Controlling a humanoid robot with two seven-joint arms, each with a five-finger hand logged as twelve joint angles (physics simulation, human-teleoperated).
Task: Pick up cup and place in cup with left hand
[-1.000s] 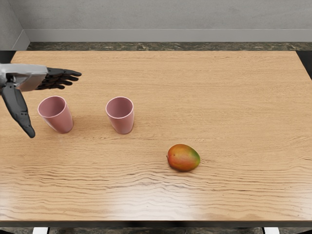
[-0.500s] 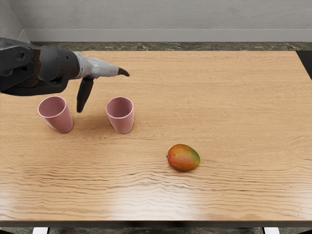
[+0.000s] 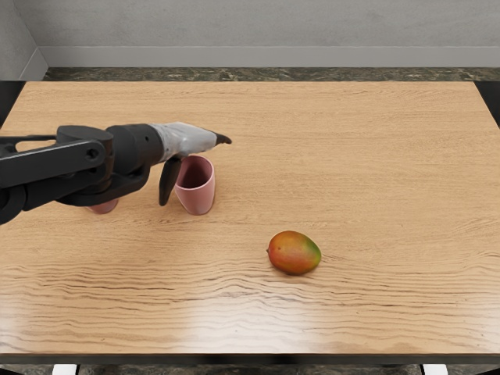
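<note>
Reaching farther right than before, the left hand (image 3: 185,143) hangs spread near the right pink cup (image 3: 200,197).

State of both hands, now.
Left hand: open, thumb spread away, holding nothing.
Right hand: out of view, so its state cannot be told.

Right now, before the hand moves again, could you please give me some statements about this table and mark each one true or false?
1. The left hand is beside the mostly visible pink cup. True.
2. The left arm hides most of the other pink cup. True.
3. One cup already sits inside the other. False: the two cups are apart.
4. The left hand is holding the mango. False: the mango lies on the table, away from the hand.
5. The mango is nearer the table's front edge than both cups. True.
</note>
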